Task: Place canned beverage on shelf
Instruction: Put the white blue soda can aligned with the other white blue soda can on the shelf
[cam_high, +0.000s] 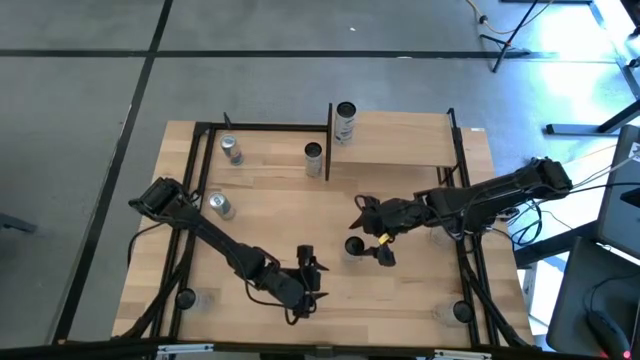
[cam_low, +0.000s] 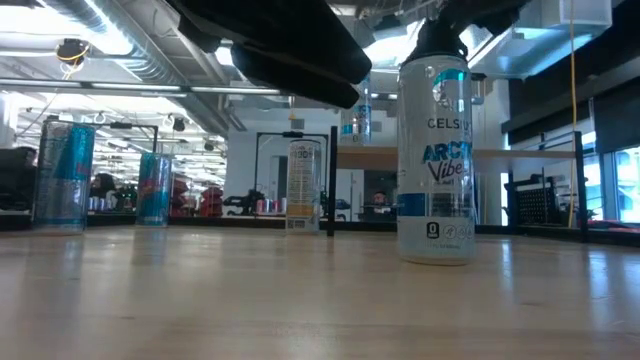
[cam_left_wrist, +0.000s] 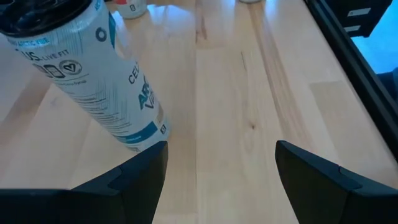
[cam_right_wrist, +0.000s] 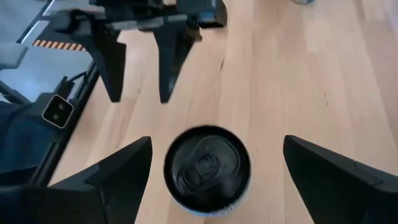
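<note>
Item: Celsius can (cam_high: 354, 245), upright on the surface mid-table, well short of the shelf (cam_high: 400, 140). My right gripper (cam_right_wrist: 211, 168) hovers above it, fingers wide apart, empty. My left gripper (cam_left_wrist: 217, 168), also spread and empty, waits beside the can.

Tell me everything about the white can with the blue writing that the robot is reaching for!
The can is tall and slim, white with blue and teal lettering, and looks like metal. Its top is dark, with the pull tab flat, so it looks unopened. It stands upright on the wooden table, near the middle. The right gripper hovers right above it, fingers spread to either side, not touching. The left gripper is open close by, also not touching.
</note>
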